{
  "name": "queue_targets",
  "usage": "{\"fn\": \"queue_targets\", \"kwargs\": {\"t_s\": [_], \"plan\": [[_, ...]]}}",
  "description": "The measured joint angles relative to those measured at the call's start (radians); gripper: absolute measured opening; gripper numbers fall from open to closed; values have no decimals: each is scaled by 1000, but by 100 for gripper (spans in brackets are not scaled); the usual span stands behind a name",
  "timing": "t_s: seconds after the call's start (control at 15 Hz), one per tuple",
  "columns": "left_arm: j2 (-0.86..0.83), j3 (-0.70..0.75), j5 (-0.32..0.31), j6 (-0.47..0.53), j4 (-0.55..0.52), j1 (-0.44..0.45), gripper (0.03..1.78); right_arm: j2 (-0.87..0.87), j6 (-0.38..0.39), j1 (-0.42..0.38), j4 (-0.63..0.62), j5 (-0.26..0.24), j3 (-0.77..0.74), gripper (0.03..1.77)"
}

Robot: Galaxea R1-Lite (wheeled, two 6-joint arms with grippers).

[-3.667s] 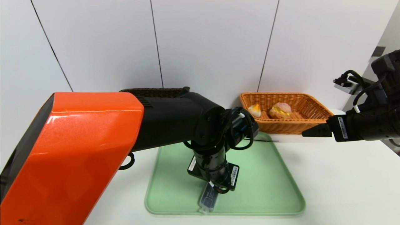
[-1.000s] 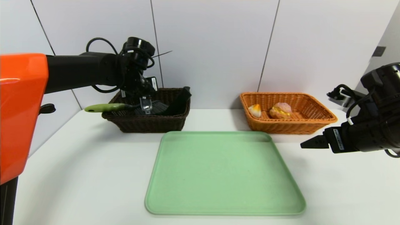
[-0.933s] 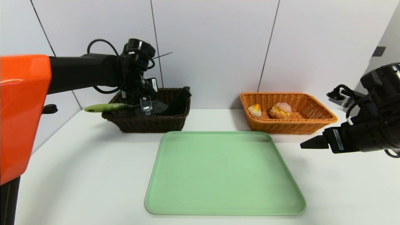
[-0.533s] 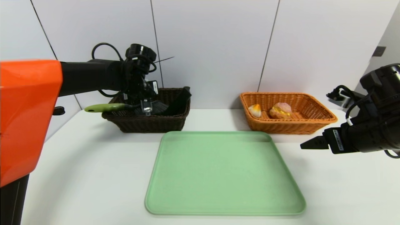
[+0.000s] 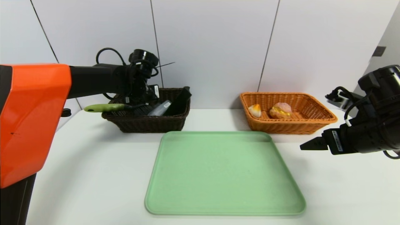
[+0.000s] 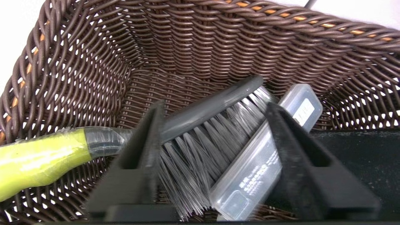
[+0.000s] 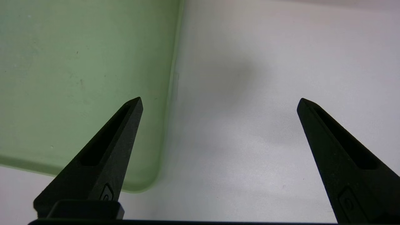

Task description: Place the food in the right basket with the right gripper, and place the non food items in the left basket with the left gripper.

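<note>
My left gripper (image 5: 141, 100) hangs over the left basket (image 5: 147, 123), a dark brown wicker one, and its jaws stand open (image 6: 215, 104) with nothing gripped. Below them the slim grey case (image 6: 265, 156) lies loose, leaning on the bristles of the brush (image 6: 203, 140). The brush's green handle (image 5: 103, 107) sticks out over the basket's rim. A black pouch (image 5: 179, 101) leans in the basket's right end. The right basket (image 5: 290, 126), orange wicker, holds the pale bun (image 5: 255, 110) and the cream puff (image 5: 279, 110). Above bare table right of the tray, my right gripper (image 5: 307, 146) is open and empty (image 7: 220, 100).
A green tray (image 5: 225, 175) lies in the middle of the white table, with nothing on it. Both baskets stand against the back wall. My left arm's orange shell (image 5: 31, 125) fills the near left of the head view.
My left gripper has opened and the grey case has dropped from it into the dark basket, onto the brush. The left arm has moved from the tray to the dark basket. The right arm has stayed put.
</note>
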Motion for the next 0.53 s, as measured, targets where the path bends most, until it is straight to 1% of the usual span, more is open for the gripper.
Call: {"fn": "queue_targets", "kwargs": {"t_s": [0.13,0.2,0.33,0.53], "plan": [[-19,0,0,6,0,0,129,0,0,0,0,-1,0,171],[-38,0,0,26,0,0,134,-1,0,0,0,-2,-1,171],[-97,0,0,103,0,-1,142,-6,-3,0,-22,-5,-5,171],[-219,9,-7,221,17,-12,151,-22,-4,0,-105,-9,8,171]]}}
